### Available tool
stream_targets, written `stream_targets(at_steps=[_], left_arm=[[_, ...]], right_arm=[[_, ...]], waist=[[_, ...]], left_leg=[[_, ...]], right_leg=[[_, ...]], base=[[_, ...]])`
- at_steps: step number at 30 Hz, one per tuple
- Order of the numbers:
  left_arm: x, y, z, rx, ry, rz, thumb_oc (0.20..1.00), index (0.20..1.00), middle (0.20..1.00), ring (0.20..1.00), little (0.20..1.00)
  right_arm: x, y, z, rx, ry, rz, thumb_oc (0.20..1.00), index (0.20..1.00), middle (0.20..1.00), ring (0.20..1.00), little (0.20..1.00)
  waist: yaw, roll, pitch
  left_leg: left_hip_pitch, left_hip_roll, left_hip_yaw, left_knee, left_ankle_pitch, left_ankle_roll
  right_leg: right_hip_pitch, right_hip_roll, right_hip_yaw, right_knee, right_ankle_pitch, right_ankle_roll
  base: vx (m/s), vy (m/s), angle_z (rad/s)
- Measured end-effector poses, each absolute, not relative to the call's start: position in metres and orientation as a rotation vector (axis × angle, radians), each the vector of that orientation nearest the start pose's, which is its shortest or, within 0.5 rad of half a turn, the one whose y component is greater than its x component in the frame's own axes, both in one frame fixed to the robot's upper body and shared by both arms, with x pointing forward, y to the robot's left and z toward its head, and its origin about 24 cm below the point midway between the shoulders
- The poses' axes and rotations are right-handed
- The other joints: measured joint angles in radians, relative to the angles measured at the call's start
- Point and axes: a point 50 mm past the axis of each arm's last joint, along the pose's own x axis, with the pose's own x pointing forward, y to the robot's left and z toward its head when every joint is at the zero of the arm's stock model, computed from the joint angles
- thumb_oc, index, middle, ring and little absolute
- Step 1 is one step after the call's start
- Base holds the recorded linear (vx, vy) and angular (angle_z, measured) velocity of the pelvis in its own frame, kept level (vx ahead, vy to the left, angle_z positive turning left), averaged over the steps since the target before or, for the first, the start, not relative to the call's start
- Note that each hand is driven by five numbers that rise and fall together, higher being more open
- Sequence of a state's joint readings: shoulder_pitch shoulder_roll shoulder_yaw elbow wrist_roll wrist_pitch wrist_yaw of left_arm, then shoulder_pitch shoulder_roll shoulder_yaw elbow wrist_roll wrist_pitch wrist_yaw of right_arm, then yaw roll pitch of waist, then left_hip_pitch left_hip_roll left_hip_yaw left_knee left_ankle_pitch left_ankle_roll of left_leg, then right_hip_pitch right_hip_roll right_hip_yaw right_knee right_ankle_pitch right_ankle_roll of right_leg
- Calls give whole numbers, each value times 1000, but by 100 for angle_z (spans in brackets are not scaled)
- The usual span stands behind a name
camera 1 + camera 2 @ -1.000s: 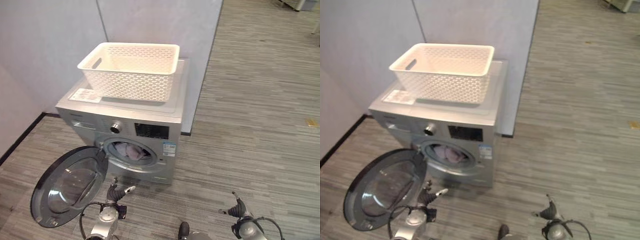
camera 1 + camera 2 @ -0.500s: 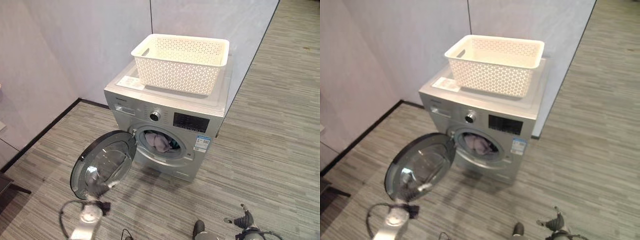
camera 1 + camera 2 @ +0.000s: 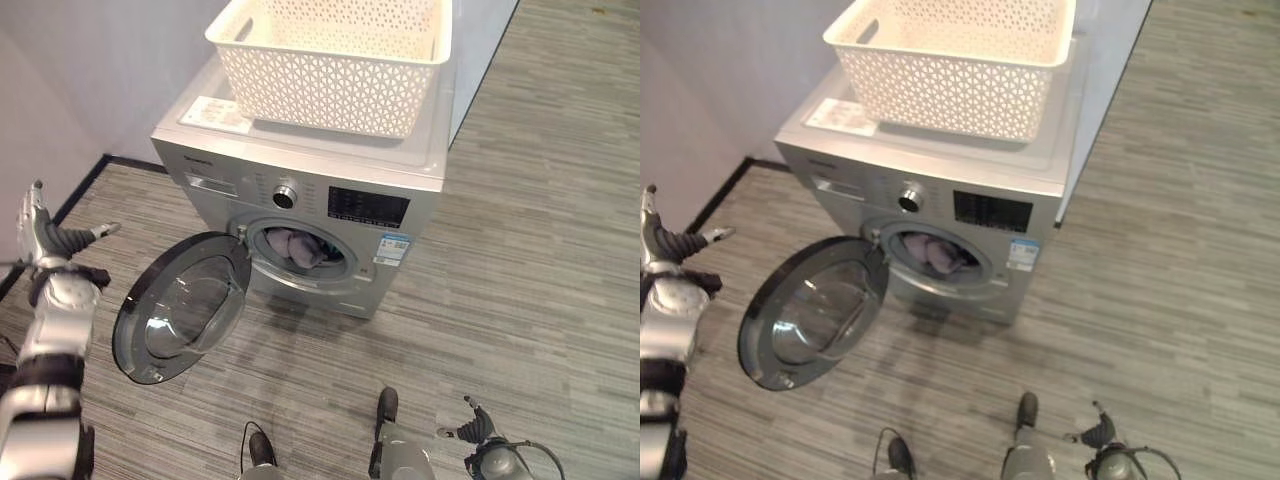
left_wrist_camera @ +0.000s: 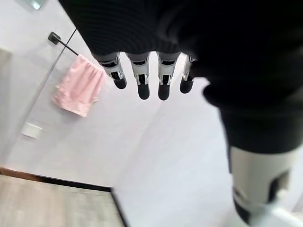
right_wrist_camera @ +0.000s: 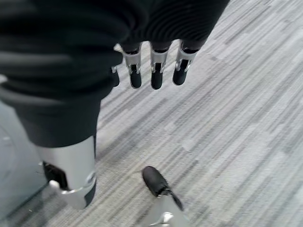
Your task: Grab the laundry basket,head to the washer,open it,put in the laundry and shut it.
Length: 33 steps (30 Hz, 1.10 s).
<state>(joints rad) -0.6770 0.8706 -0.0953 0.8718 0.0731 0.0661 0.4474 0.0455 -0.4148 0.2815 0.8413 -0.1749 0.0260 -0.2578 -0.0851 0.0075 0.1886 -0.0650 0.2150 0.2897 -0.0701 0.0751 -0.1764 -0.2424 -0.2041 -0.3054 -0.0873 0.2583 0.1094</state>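
Closing the washer: left hand raised, fingers straight and empty, well apart from the door hanging wide open beyond its fingertips. Best pushed flat on the rim until latched. Right hand low, relaxed, empty. Laundry bunched inside the drum; white lattice basket atop the washer.

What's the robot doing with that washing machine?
It is doing the laundry. The washing machine has its round door swung wide open, and some clothes are already inside the drum. The white basket sits on top of the machine. Neither robot hand holds anything: the left robot hand is raised, open, off to the left of the door, and the right robot hand hangs low and open. The door is not yet shut.
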Motion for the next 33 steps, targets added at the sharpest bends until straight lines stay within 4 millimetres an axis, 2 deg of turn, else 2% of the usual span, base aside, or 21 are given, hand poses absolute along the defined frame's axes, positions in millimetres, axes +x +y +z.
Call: stream_targets(at_steps=[1,2,3,5,6,8,12,14,16,20,23,27,31,33], left_arm=[[332,391,179,970,142,811,1000,1000,1000,1000,1000],[331,403,196,940,208,880,1000,1000,1000,1000,1000],[329,411,233,902,150,946,1000,1000,1000,1000,1000],[331,410,268,899,92,970,1000,1000,1000,1000,1000],[328,413,277,878,77,990,1000,1000,1000,1000,1000],[323,418,275,848,102,1011,1000,1000,1000,1000,1000],[306,437,263,607,148,1068,1000,1000,1000,1000,1000],[303,440,256,514,155,1077,1000,1000,1000,1000,1000],[288,454,235,355,193,1115,1000,1000,1000,1000,1000],[277,463,231,209,178,1138,1000,1000,1000,1000,1000],[253,481,235,216,179,1206,1000,1000,1000,1000,1000],[246,486,234,242,195,1200,1000,1000,1000,1000,1000],[236,493,218,264,211,1178,1000,1000,1000,1000,1000],[245,486,204,292,238,1127,1000,1000,1000,1000,1000]], right_arm=[[151,-266,-113,-819,842,-27,1000,1000,1000,1000,1000],[158,-264,-110,-845,811,3,1000,1000,1000,1000,1000],[169,-261,-104,-835,765,-6,1000,1000,1000,1000,1000],[173,-258,-103,-837,750,3,1000,1000,1000,1000,1000],[174,-257,-103,-836,746,9,1000,1000,1000,1000,1000],[177,-252,-102,-825,726,26,1000,1000,1000,1000,1000],[190,-238,-92,-792,638,54,1000,1000,1000,1000,1000],[193,-236,-87,-786,607,59,1000,1000,1000,1000,1000],[202,-232,-77,-779,539,69,1000,1000,1000,1000,1000],[210,-230,-65,-781,473,79,1000,1000,1000,1000,1000],[214,-229,-56,-779,424,84,1000,1000,1000,1000,1000],[212,-238,-54,-802,433,77,1000,1000,1000,1000,1000],[210,-239,-55,-795,443,82,1000,1000,1000,1000,1000],[209,-239,-54,-788,439,81,1000,1000,1000,1000,1000]], waist=[[9,-1,14],[-8,-18,30],[-19,-39,76],[-18,-56,120],[-29,-70,161],[-42,-77,184],[-57,-117,237],[-59,-118,237],[-62,-120,238],[-61,-126,236],[-68,-149,230],[-69,-152,228],[-72,-152,216],[-65,-148,200]], left_leg=[[-28,1,-16,13,0,0],[-60,5,-22,25,-2,2],[-95,13,-26,36,6,-8],[-147,23,-36,66,6,-9],[-151,31,-31,68,10,-14],[-164,40,-36,69,10,-16],[-226,66,-36,93,9,-23],[-253,73,-41,102,7,-25],[-259,79,-37,104,2,-32],[-294,88,-52,136,-10,-36],[-344,109,-62,176,-22,-42],[-379,122,-71,207,-31,-47],[-395,127,-72,214,-32,-48],[-395,126,-71,214,-32,-48]], right_leg=[[-9,-2,-4,0,-9,3],[-38,-2,-3,0,-9,2],[-67,0,-3,0,1,-8],[-98,12,-7,0,11,-17],[-107,23,-4,0,19,-29],[-115,25,-9,0,16,-34],[-173,51,-5,1,31,-54],[-191,55,-6,1,32,-56],[-201,63,-2,1,32,-57],[-215,70,-2,1,31,-58],[-249,85,2,1,36,-64],[-267,92,1,1,31,-60],[-281,98,3,1,33,-67],[-282,97,4,1,36,-71]], base=[[-47,-22,11],[-64,-37,9],[-64,-37,4],[-50,-46,0],[-48,-53,-7],[-45,-28,-5],[-8,-5,-7],[0,0,0],[21,9,-5],[6,3,-1],[17,-8,-5],[38,-11,-2],[16,-6,-3],[0,0,0]])
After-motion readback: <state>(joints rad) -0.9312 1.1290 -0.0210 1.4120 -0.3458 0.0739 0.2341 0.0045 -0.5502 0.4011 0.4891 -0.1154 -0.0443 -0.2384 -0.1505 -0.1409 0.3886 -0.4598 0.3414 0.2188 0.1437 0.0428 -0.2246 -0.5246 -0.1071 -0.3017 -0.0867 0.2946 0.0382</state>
